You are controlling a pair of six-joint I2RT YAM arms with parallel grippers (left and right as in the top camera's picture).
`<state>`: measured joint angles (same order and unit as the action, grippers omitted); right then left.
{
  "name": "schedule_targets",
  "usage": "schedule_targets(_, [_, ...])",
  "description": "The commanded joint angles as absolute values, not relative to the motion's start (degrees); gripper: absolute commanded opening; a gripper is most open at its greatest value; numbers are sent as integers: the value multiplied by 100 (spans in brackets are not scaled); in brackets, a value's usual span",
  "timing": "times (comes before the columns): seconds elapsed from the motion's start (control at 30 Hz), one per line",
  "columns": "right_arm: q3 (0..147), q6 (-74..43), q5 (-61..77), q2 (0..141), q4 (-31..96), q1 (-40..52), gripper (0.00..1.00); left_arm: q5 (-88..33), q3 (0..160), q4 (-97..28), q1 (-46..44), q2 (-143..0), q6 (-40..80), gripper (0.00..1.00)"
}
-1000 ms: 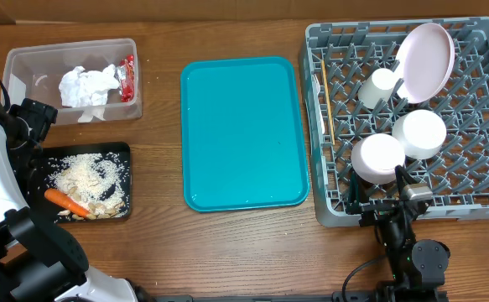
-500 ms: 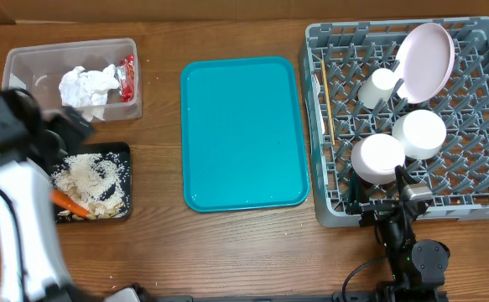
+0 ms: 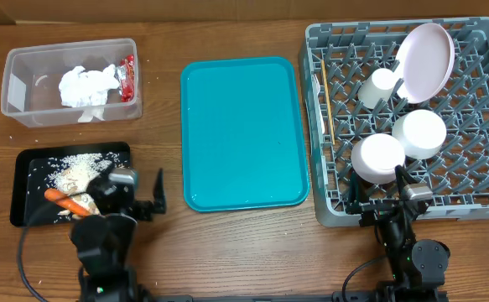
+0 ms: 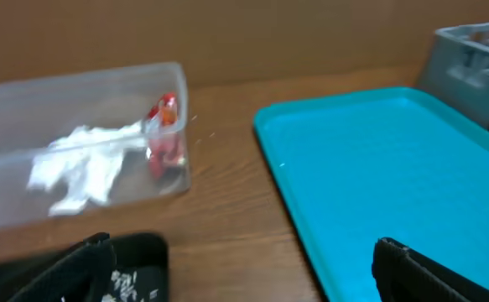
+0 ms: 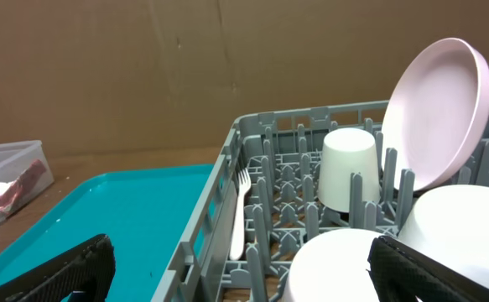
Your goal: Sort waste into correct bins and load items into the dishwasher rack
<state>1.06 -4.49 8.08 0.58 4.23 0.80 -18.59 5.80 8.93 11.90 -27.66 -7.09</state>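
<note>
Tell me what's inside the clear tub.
The clear tub holds a crumpled white napkin with a red wrapper beside it. Anything beneath the napkin is covered.

Both arms tucked low, both pincers spread wide!

The left arm [image 3: 101,247] sits folded close over its base. The left gripper [image 4: 242,245] points forward and about level, with its two dark fingers [image 4: 76,268] flung out far to either side of the pincer's midline and the jaws gaping. Across the way, the right arm [image 3: 408,243] is folded the same compact way. The right gripper [image 5: 237,245] faces forward too, one finger at each lower corner of its own camera's view, wide apart and gripping nothing.
</note>
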Motion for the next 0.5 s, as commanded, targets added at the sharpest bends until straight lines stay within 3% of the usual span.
schedule_targets(0.0, [47, -473, 753, 16, 399, 102, 100, -1844, 27, 1146, 840, -1898, -1227, 100])
schedule_targets(0.27, [47, -475, 753, 16, 399, 102, 100, -604, 27, -401, 126, -421, -982, 100])
schedule_targets(0.47, [47, -473, 753, 16, 399, 102, 100, -237, 27, -458, 21, -21, -47, 100])
